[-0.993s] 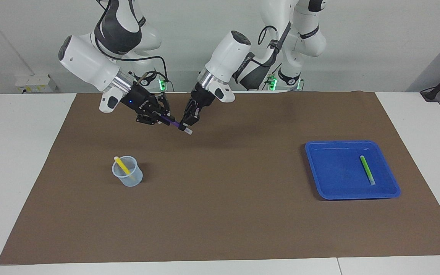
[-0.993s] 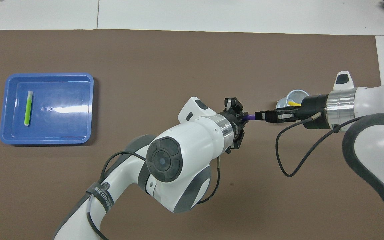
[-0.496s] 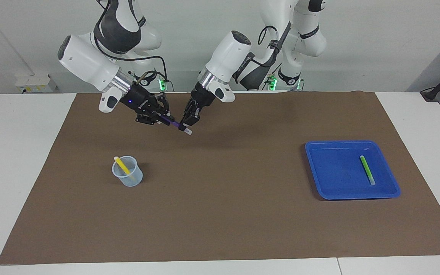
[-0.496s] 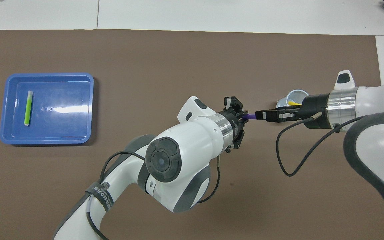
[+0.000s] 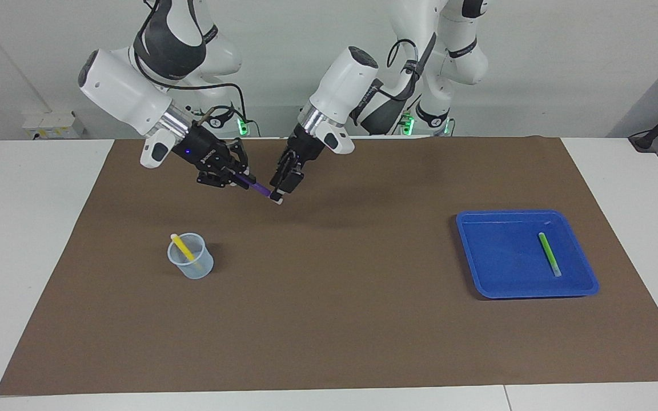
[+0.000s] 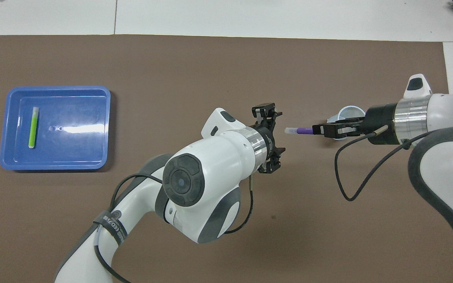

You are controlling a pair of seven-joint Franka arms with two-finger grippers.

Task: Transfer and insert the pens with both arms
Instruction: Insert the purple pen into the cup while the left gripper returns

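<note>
My right gripper (image 5: 242, 178) (image 6: 324, 129) is shut on the purple pen (image 5: 259, 189) (image 6: 303, 130), held up in the air and slanting down, its whitish cap end pointing at my left gripper. My left gripper (image 5: 283, 184) (image 6: 273, 137) is open just off that cap end, with a small gap showing from overhead. A yellow pen (image 5: 182, 248) leans in the clear cup (image 5: 191, 264) (image 6: 347, 113) on the mat. The green pen (image 5: 549, 254) (image 6: 33, 127) lies in the blue tray (image 5: 500, 257) (image 6: 73, 149).
A brown mat (image 5: 329, 319) (image 6: 195, 67) covers the white table. The cup stands toward the right arm's end, partly covered by my right gripper from overhead. The tray sits toward the left arm's end.
My left gripper has opened, let go of the purple pen and drawn back a little. My right gripper has kept the pen and pulled it slightly toward the right arm's end.
</note>
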